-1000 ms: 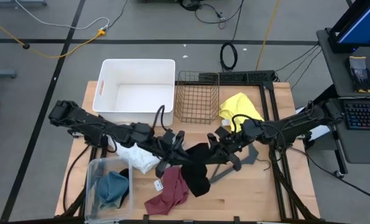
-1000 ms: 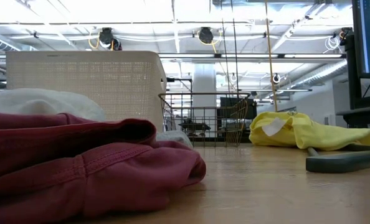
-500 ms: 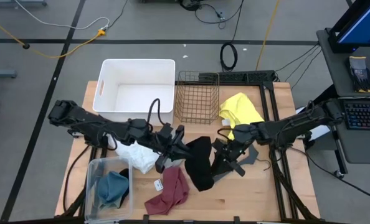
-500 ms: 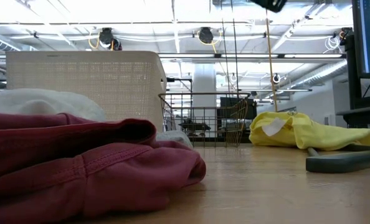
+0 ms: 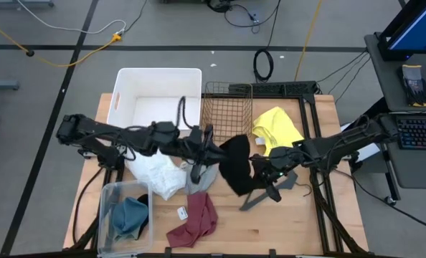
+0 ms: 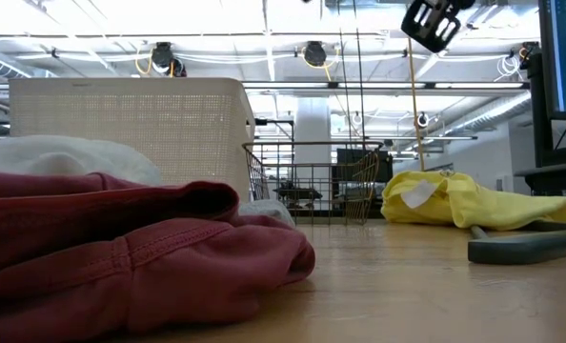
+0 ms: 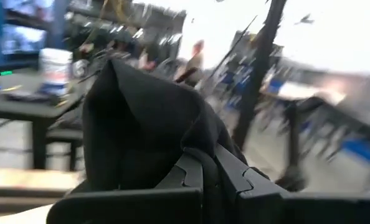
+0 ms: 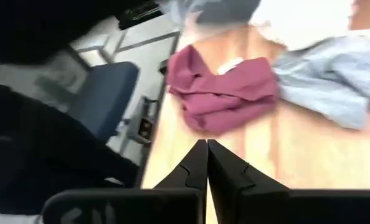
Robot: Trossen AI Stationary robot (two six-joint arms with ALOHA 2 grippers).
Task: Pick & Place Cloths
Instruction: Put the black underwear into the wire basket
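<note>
The left pincer [image 5: 214, 148] is hanging above the middle of the light wooden table [image 5: 292, 222], its fingers [image 7: 194, 177] clamped on a soft black cloth [image 5: 234, 163] that is drooping in the air just in front of the brown wire basket [image 5: 226, 111]. The right pincer [image 5: 259, 172] is sitting just beside the black cloth's right edge, fingers [image 8: 200, 168] pressed together and holding nothing.

A crumpled white cloth [image 5: 154, 174] and a pale grey cloth [image 5: 201, 179] are lying on the table under the left arm. A maroon cloth [image 5: 193, 223] is resting near the front edge. A teal-blue cloth [image 5: 129, 215] is sitting inside the clear plastic bin [image 5: 106, 193] at the front left corner. A yellow cloth [image 5: 277, 124] is lying right of the wire basket, and a white plastic tub [image 5: 158, 75] is standing left of it.
</note>
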